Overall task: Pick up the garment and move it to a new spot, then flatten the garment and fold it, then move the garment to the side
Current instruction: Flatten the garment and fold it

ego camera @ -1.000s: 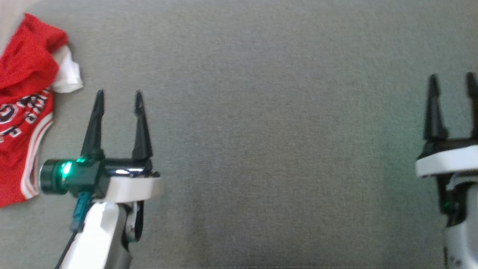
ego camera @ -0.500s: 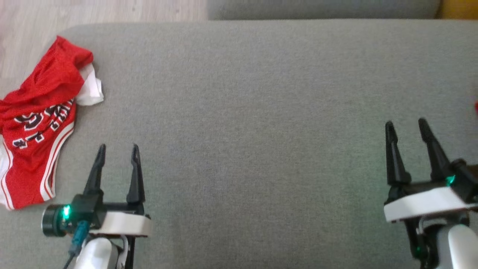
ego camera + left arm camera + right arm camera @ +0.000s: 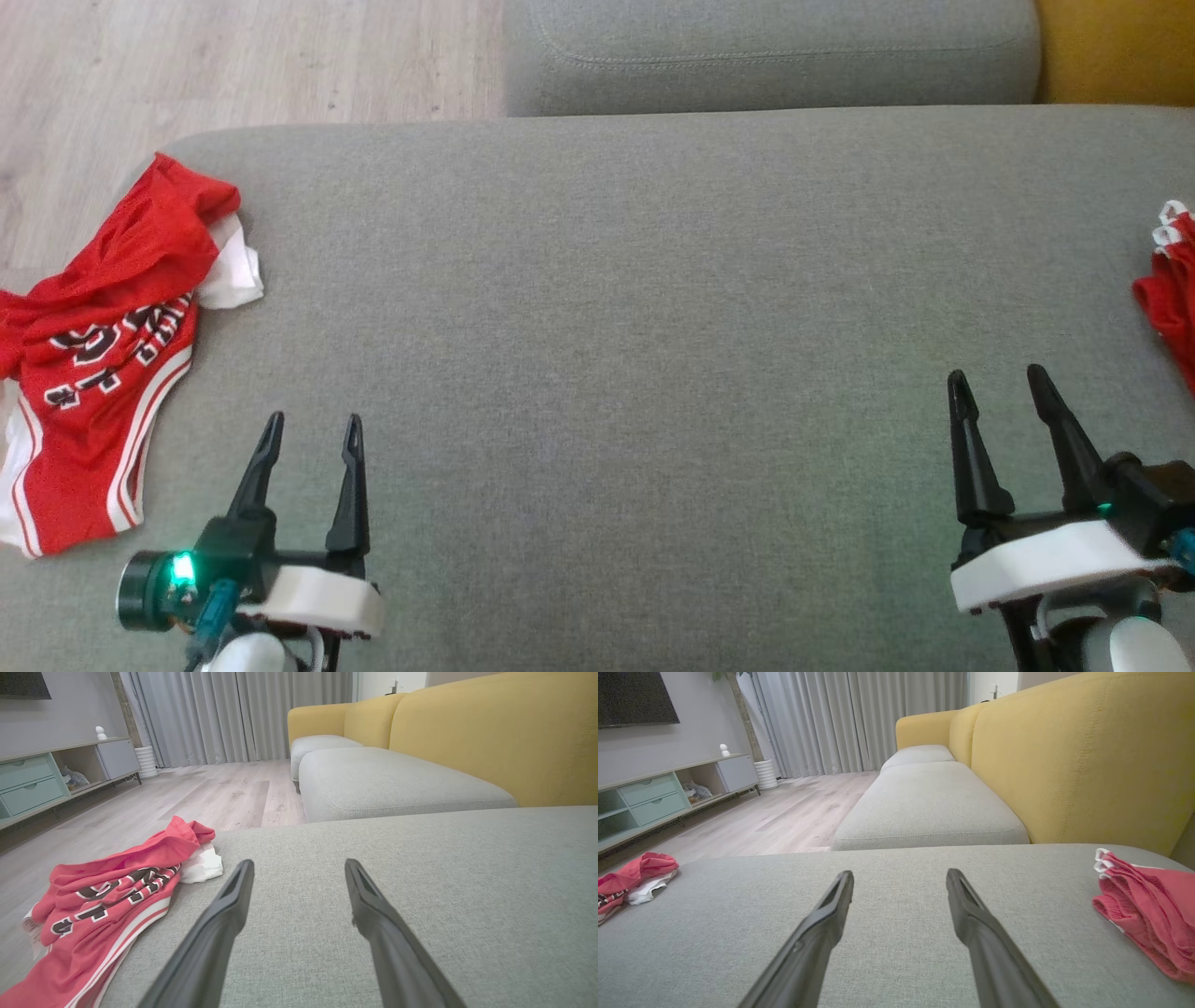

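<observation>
Whole view's swung upward; red jersey point(image 3: 98, 364) crumpled at left edge, left gripper point(image 3: 313, 422) and right gripper point(image 3: 996, 375) both spread wide, empty.

Head view steeply down on grey cushion point(image 3: 597, 327); wrist views low across it; all share red garment point(image 3: 103, 345).

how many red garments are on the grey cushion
2. One red garment with lettering lies crumpled at the cushion's left edge; a second red garment sits at its right edge, partly cut off in the head view. More could lie out of frame.
</observation>
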Motion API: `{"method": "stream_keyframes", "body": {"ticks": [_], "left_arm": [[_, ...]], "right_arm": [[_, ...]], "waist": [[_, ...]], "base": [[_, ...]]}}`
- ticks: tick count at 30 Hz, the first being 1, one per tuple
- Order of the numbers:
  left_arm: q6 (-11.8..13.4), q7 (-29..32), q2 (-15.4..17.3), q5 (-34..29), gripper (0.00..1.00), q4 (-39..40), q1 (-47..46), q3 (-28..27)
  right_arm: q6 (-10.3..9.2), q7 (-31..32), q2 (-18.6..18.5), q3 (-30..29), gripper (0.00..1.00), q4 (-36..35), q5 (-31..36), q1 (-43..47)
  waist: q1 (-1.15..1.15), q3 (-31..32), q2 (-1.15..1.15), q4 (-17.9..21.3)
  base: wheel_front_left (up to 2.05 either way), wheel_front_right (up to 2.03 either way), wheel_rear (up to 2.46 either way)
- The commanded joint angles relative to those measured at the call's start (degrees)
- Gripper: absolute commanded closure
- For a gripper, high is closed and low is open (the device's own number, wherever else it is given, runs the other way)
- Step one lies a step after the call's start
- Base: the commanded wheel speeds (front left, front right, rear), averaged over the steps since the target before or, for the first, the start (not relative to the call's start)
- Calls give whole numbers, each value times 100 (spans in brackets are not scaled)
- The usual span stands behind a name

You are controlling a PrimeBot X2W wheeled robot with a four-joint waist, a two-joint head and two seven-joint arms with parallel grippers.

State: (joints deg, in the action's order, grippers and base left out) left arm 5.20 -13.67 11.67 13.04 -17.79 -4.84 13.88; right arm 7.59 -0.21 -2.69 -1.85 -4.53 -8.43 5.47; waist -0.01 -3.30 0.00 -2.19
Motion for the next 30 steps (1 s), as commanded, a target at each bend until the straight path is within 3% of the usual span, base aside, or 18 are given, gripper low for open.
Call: {"method": "stream_keyframes", "body": {"ticks": [1, 19, 30], "left_arm": [[2, 5, 132, 1, 0, 169, -140, -166], [11, -43, 174, 81, 0, 178, -276, -136], [-93, -112, -84, 59, 0, 71, -823, 16]], "right_arm": [[-10, 6, -23, 145, 0, -231, -15, -106], [-10, 40, -20, 97, 0, -221, -166, -99], [-10, 220, -20, 39, 0, -555, 29, -182]], "waist": [[1, 18, 0, 15], [1, -19, 0, -23], [1, -281, 0, -873]], "base": [[0, 0, 0], [0, 0, 0], [0, 0, 0]]}}
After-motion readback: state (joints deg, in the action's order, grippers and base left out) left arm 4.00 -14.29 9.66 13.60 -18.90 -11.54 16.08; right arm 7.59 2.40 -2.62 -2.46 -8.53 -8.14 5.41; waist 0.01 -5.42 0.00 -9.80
